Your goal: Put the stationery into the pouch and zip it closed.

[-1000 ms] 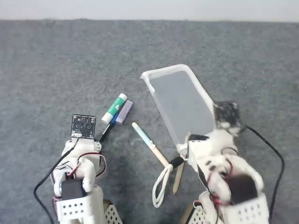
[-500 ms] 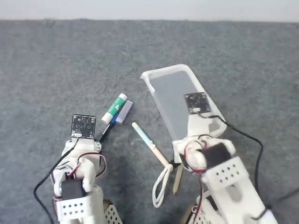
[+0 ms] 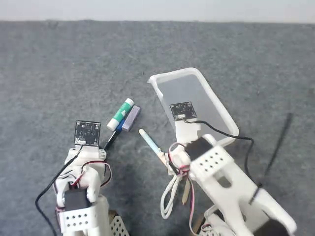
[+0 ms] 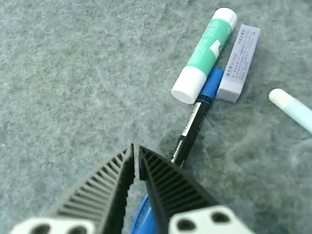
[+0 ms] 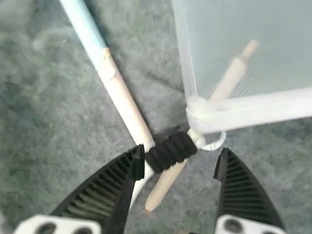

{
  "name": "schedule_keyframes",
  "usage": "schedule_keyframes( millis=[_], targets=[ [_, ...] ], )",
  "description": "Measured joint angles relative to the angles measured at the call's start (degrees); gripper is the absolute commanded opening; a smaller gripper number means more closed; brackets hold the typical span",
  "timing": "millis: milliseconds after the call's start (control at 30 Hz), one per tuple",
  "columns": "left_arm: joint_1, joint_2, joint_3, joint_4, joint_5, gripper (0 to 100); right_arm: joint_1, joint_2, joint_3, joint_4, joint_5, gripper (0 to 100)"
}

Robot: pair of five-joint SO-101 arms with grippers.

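Opening stage. The right gripper, jaws apart, straddles the black zip pull at the near corner of the pouch; its next move is probably to close on the pull. The left gripper, jaws together, hovers by the marker. Loose on the table are one glue stick, one eraser, one marker and one blue-tipped pen. One pencil is possibly partly inside the pouch.

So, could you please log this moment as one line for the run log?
right tool open astride black zip pull | left tool shut by pen | glue stick, eraser outside pouch
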Motion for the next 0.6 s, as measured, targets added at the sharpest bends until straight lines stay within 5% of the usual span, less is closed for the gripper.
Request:
schedule_keyframes(
  millis=[233,400,600],
  targets=[
    [0.0,0.0,0.0,0.0,0.0,1,-0.09,9.49,-0.09,-4.66,-1.76,22.1],
    [0.0,0.0,0.0,0.0,0.0,1,0.18,10.99,-0.44,-4.84,-1.76,0.0],
    [0.0,0.0,0.0,0.0,0.0,1,1.41,8.62,-2.99,-1.67,0.97,0.9]
  ],
)
